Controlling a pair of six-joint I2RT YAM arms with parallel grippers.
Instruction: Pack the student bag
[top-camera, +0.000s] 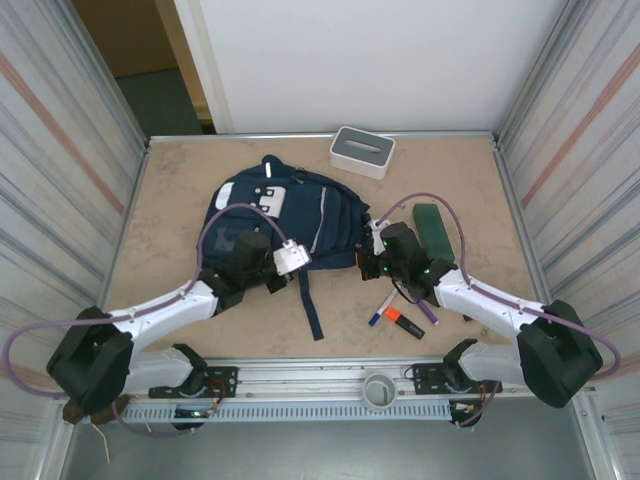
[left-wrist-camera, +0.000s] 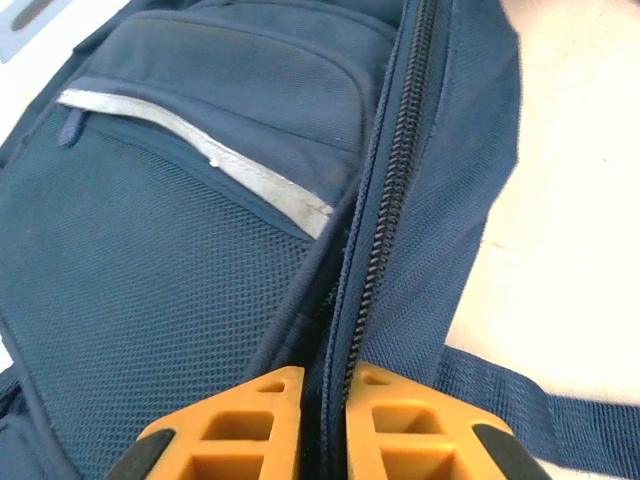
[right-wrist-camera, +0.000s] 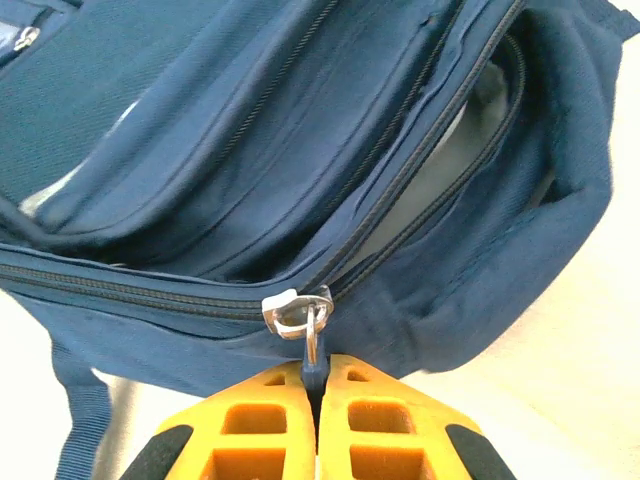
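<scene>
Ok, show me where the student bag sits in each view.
Top external: student bag, centre of the table, nearer than the white-grey box.
Left wrist: left and centre, seam pinched by the left gripper.
Right wrist: across the upper frame, zipper pull in the right gripper.
Shared landmark: probably its dark strap.

No text, brand, number or sign can be read. The white patches (top-camera: 277, 197), toward 10 o'clock on the student bag (top-camera: 240, 190), are seen too small for lettering to be told.
</scene>
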